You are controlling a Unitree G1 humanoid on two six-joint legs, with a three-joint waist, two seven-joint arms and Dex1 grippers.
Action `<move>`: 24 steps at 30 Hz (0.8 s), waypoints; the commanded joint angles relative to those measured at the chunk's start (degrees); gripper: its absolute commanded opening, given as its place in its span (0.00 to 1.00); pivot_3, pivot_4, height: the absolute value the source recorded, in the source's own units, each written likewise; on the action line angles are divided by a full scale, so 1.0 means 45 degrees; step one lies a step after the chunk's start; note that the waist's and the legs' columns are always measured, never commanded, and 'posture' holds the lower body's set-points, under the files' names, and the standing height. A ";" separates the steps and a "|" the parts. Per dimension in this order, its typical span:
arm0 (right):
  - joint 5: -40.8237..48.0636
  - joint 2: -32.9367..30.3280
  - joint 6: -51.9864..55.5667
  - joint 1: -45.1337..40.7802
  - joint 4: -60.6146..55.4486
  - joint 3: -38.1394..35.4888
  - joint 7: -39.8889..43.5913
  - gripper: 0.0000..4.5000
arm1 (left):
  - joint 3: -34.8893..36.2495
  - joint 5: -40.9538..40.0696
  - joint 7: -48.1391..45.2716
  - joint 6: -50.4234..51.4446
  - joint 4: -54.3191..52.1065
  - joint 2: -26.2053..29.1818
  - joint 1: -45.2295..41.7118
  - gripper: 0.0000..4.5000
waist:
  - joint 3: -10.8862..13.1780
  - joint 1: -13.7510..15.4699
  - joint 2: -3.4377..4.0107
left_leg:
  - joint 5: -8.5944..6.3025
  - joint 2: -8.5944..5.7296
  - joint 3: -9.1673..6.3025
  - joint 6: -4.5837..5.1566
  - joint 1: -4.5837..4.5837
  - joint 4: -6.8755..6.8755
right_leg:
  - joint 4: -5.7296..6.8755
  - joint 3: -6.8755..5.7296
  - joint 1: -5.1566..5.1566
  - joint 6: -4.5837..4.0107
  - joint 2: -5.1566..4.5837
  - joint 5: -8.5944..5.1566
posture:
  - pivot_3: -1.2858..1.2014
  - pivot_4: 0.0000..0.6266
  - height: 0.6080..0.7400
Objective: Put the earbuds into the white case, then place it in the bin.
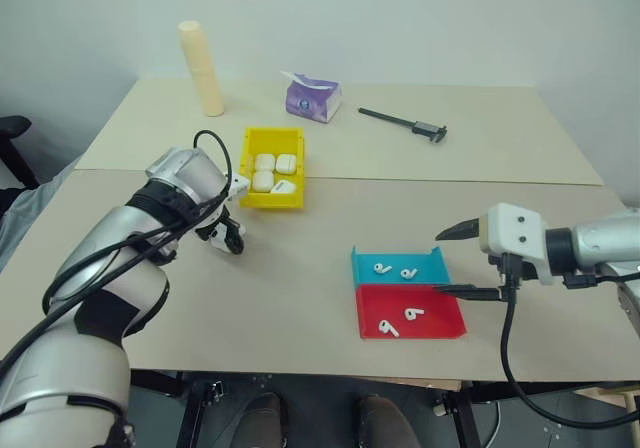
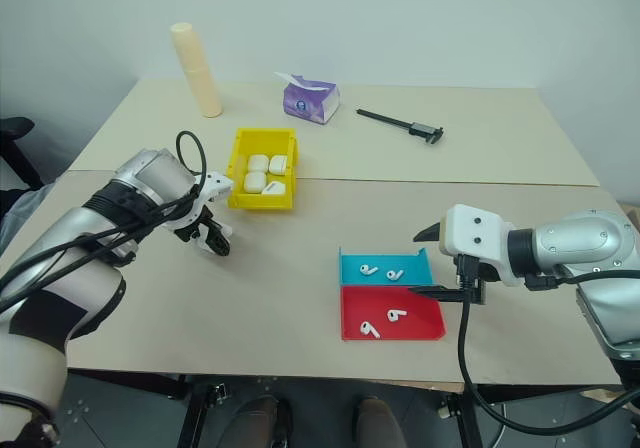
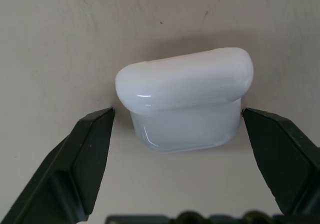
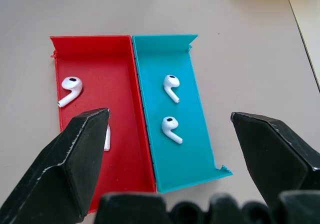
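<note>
Left gripper (image 3: 177,121) straddles the white case (image 3: 184,100) on the table (image 1: 300,268), fingers apart and not yet touching, so it should close squarely on the base below the lid, with the bin (image 1: 272,168) beyond.

This looks like a lab or test bench: two plain beige tables (image 1: 420,218) butt together against a bare white wall (image 1: 400,18). A caliper (image 1: 405,123) lies at about one o'clock, a tissue pack (image 1: 313,98) at twelve, and small sorting trays (image 1: 405,298) toward five o'clock.
</note>
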 commanded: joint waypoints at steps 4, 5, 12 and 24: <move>-0.0084 -0.0120 -0.0111 -0.0145 -0.0135 -0.0228 -0.0159 1.00 | 0.0288 0.0604 -0.0281 -0.0025 0.0249 -0.0040 -0.0219 0.61 | 0.0000 -0.0005 0.0000 | 0.0000 0.0001 -0.0002 0.0000 0.0000 0.0000 | 0.0001 -0.0001 -0.0001 0.0000 0.0000 0.0000 | 0.52 0.24 1.00; -0.0069 -0.0102 -0.0096 -0.0168 -0.0110 -0.0227 -0.0157 1.00 | 0.0315 0.0632 -0.0311 -0.0021 0.0286 -0.0063 -0.0226 0.61 | 0.0000 -0.0005 0.0000 | 0.0000 0.0001 -0.0002 0.0000 0.0000 0.0000 | 0.0001 -0.0001 -0.0001 0.0000 0.0000 0.0000 | 0.52 0.24 1.00; 0.0019 -0.0316 -0.0192 -0.0281 -0.0265 -0.0557 -0.0020 1.00 | 0.1869 0.0740 0.0327 -0.0599 -0.2611 0.0902 0.0404 0.61 | 0.0001 -0.0017 -0.0002 | 0.0000 0.0004 -0.0023 0.0000 -0.0001 0.0000 | 0.0002 0.0003 -0.0004 0.0000 0.0000 0.0000 | 0.52 0.24 1.00; 0.1082 -0.1766 -0.0759 -0.1793 -0.0922 -0.0110 0.2506 1.00 | 1.0279 -0.2102 0.1569 -0.3149 -1.3210 0.2447 0.7799 0.61 | -0.0002 -0.0155 0.0009 | 0.0000 0.0011 -0.0021 0.0000 0.0042 0.0003 | 0.0065 0.0036 -0.0003 -0.0003 -0.0015 -0.0003 | 0.52 0.24 1.00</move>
